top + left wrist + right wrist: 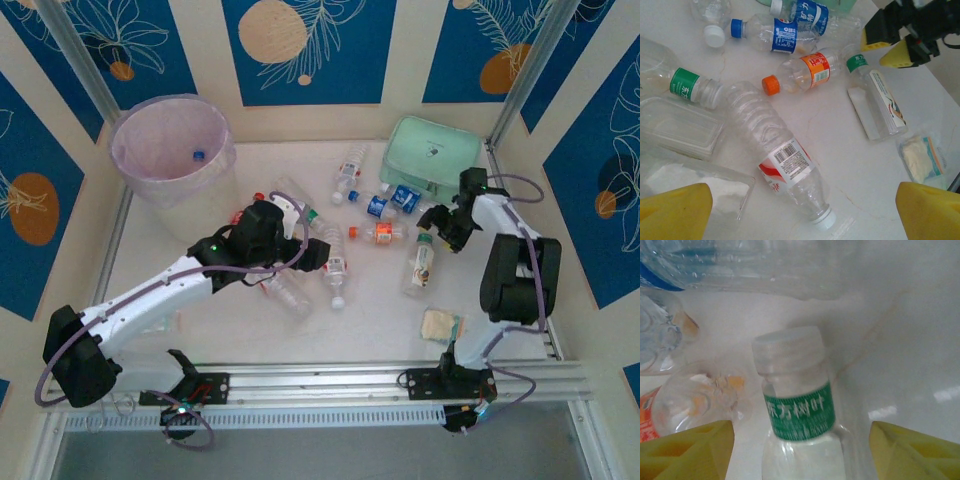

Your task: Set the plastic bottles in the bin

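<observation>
Several plastic bottles lie scattered mid-table. My left gripper (318,256) (805,215) hangs open above a clear bottle with a red-and-white label and white cap (785,160) (335,268), not touching it. My right gripper (440,224) (800,452) (888,46) straddles the neck of a white-capped bottle with a green neck band (797,410) (420,262) (875,100); its yellow fingers (690,450) stand apart from the bottle on both sides. An orange-capped bottle (380,233) (805,72) lies beside it. The bin (170,150) stands at the far left with a blue-capped bottle (198,156) inside.
A mint-green zip case (432,155) sits at the back right, with blue-labelled bottles (390,200) (775,35) in front of it. A flat beige packet (440,325) (922,160) lies near the right arm's base. Clear plastic trays (680,130) lie under my left gripper's left side.
</observation>
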Robot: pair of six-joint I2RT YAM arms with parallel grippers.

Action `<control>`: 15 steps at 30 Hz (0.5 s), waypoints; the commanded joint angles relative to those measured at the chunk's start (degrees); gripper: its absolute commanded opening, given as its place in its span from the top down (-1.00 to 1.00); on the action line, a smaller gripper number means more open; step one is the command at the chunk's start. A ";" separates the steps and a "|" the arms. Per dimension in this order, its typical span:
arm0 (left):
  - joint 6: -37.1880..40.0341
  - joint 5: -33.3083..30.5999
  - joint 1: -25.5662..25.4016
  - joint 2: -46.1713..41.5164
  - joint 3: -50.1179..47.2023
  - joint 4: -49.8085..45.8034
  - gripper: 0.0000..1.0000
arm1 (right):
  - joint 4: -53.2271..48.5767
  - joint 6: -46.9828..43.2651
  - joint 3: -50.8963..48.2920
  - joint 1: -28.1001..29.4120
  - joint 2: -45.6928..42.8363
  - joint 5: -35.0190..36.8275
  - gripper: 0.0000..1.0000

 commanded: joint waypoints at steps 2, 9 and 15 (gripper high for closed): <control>-0.32 1.00 0.68 -0.93 -0.11 -0.04 -0.88 | -1.87 -2.85 2.89 1.26 4.34 -1.16 -0.45; -0.50 -0.07 0.67 -2.68 -0.74 -0.67 -0.88 | -0.99 -2.19 5.11 0.97 9.00 -2.07 -0.02; 0.92 1.08 0.75 -1.75 2.14 -1.58 -0.89 | -1.96 -2.69 1.48 -0.73 0.94 -2.32 0.36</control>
